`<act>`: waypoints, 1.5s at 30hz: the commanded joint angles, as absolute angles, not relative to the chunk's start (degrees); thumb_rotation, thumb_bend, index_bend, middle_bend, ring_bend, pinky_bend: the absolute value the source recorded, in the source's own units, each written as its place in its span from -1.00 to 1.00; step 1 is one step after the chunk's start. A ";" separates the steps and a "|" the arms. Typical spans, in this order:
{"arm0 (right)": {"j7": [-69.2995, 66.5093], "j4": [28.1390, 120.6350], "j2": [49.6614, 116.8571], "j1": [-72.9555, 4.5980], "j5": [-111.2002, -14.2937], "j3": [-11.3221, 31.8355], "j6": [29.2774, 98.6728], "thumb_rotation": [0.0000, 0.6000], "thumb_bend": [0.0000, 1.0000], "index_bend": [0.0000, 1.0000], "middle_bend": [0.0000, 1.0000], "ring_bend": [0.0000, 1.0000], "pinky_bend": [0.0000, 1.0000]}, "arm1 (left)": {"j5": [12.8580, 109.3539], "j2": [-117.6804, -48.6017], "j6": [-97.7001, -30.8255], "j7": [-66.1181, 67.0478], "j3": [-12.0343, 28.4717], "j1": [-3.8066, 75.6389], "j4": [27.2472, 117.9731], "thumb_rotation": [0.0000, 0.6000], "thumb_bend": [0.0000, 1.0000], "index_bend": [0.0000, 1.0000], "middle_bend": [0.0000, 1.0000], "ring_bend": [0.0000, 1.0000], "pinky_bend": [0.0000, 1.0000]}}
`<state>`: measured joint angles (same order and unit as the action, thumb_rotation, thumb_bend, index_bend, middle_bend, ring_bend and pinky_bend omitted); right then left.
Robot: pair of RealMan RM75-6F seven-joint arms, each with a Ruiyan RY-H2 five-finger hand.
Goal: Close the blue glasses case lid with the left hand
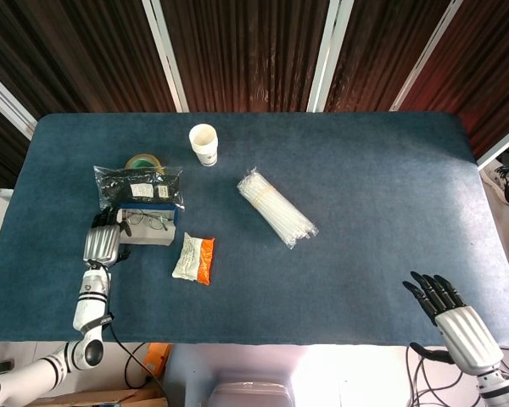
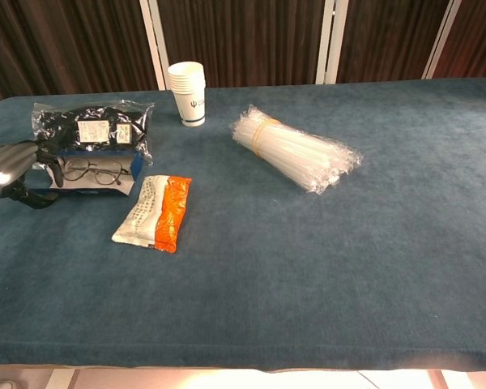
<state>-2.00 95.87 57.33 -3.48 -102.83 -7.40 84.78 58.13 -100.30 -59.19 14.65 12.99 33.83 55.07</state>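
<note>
On the near-left part of a blue-carpeted table (image 1: 365, 170), the robot's left hand (image 1: 102, 242) has its dark fingers (image 2: 55, 173) curled against the left end of the blue glasses case (image 2: 97, 172), pressing on its edge. The case stands half shut: its pale grey lid (image 1: 148, 239) is raised from the near side and tilted up toward the blue base, so that only a narrow grey strip shows from the chest view. A pair of thin wire-framed glasses (image 2: 91, 170) lies in the opening, the lenses still plainly visible between lid and base. Whether the fingers actually grip the lid or merely push it is hard to tell from either view.

A clear bag of black items with white labels (image 2: 93, 128) rests on the far edge of the case, overlapping it. Behind that bag, in the head view, sits a roll of tape (image 1: 142, 162). Just right of the case lies a white-and-orange packet (image 2: 154, 212), close by but apart from it. A stack of paper cups (image 2: 187, 92) stands upright farther back, and a bundle of clear straws (image 2: 295, 149) lies diagonally toward the table's middle.

The right hand (image 1: 448, 312) hovers off the near-right corner, fingers straight and spread, holding nothing.
</note>
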 commanded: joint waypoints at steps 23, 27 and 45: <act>-0.30 96.14 57.88 -3.55 -102.76 -7.49 83.87 1.00 -0.46 -1.00 -1.00 -1.00 -1.00 | 67.33 -92.28 -63.82 3.23 9.32 27.25 65.79 1.00 -0.04 0.37 -0.74 -0.98 -0.74; 0.19 96.26 58.06 -3.58 -102.92 -7.58 83.68 1.00 -0.46 -1.00 -1.00 -1.00 -1.00 | 66.49 -87.64 -61.82 0.64 9.04 25.82 71.39 1.00 -0.04 0.37 -0.74 -0.98 -0.74; 1.47 96.50 58.66 -3.87 -102.47 -7.49 82.70 1.00 -0.46 -1.00 -1.00 -1.00 -1.00 | 61.08 -82.04 -54.57 -2.40 10.79 26.29 77.83 1.00 -0.08 0.35 -0.74 -0.98 -0.74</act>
<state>1.45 96.49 58.65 -3.84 -102.50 -7.50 82.74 62.50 -82.22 -55.86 -2.90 9.98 25.50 77.38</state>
